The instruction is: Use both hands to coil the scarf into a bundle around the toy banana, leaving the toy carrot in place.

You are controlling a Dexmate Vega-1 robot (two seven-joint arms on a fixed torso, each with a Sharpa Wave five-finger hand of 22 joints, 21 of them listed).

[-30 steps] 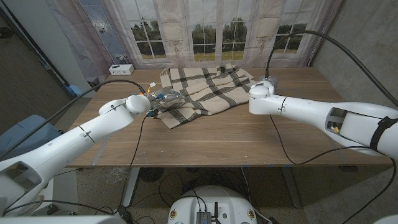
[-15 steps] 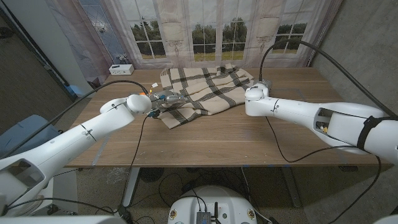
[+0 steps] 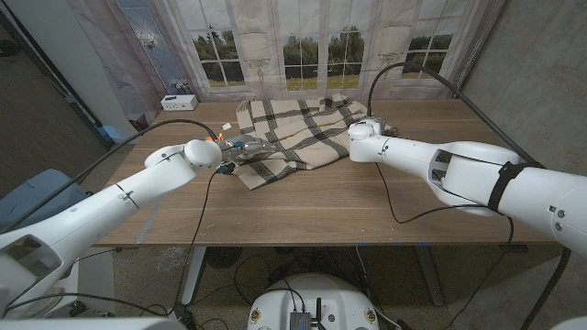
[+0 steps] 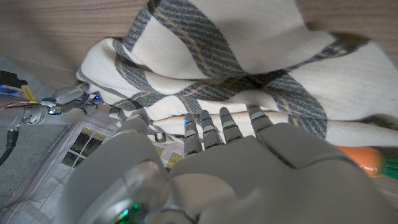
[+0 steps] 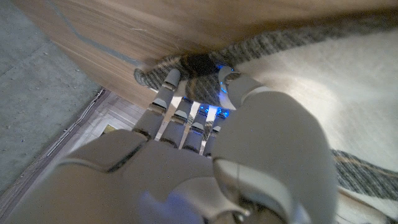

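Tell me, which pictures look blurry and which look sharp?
Head view: sharp, with even daylight on the scarf. Left wrist view: the left hand close up is soft, the scarf sharper. Right wrist view: the right hand is blurry, with blue glints at its fingers.

Bare table point(image 3: 312, 202) in front of the scarf point(image 3: 298, 133), open between both arms. Left hand point(image 3: 246, 145) sits at the scarf's left edge, right hand point(image 3: 367, 128) at its right corner. Toy carrot point(image 4: 367, 158) lies just beside the left hand, crowding that side. Curtain close behind the scarf.
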